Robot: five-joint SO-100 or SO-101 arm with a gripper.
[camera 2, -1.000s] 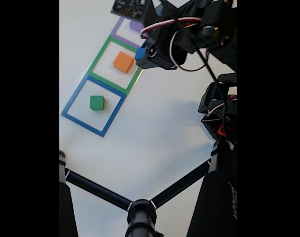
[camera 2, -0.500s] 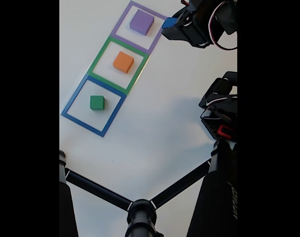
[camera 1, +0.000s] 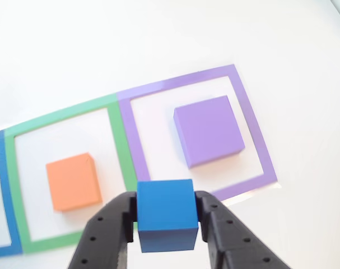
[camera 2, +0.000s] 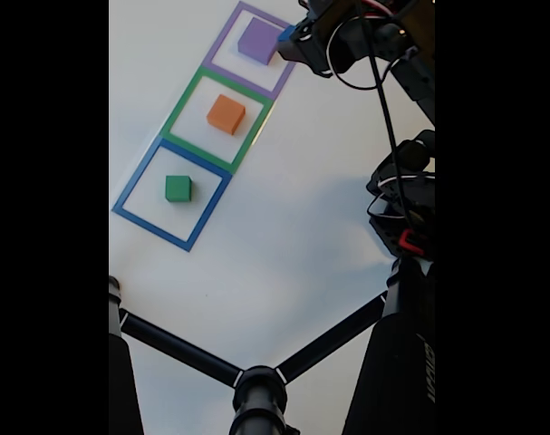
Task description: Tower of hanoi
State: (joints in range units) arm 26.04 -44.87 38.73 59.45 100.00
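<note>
My gripper (camera 1: 167, 221) is shut on the small blue cube (camera 1: 166, 214), held above the table beside the purple outline. In the fixed view the gripper (camera 2: 288, 36) hangs at the top, right of the purple block (camera 2: 258, 40), with the blue cube (camera 2: 286, 33) showing at its tip. The purple block (camera 1: 208, 130) lies flat inside the purple outline. Within the green outline sits the orange block (camera 1: 74, 181), also seen as the orange block (camera 2: 226, 114). The green block (camera 2: 178, 188) rests in the blue outline.
Three taped square outlines, purple (camera 2: 223, 43), green (camera 2: 180, 106) and blue (camera 2: 137, 178), run in a row on the white table. Black tripod legs (camera 2: 256, 385) cross the bottom, and the arm's base with cables (camera 2: 401, 217) stands at the right.
The gripper with the blue cube has swung from over the green outline's right side up toward the purple outline, ending close beside the purple block. The blocks on the table have not moved.
</note>
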